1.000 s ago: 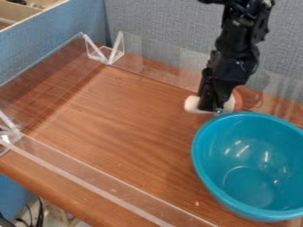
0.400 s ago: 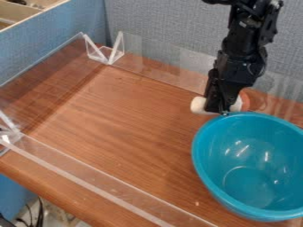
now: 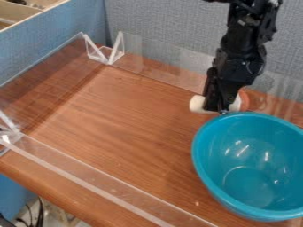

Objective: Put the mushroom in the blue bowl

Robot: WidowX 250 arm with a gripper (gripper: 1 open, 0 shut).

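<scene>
The mushroom (image 3: 197, 104) shows as a cream-white stem poking out to the left of my black gripper (image 3: 215, 107), with a bit of orange-brown cap behind the fingers on the right. It sits low at the wooden table, just beyond the far rim of the blue bowl. My gripper points down and is shut on the mushroom. The blue bowl (image 3: 253, 165) stands at the near right, large, glossy teal and holding nothing.
A wooden table top (image 3: 112, 124) is fenced by low clear acrylic walls (image 3: 71, 168). Clear brackets (image 3: 106, 50) stand at the far left corner. A blue-grey partition (image 3: 154, 27) rises behind.
</scene>
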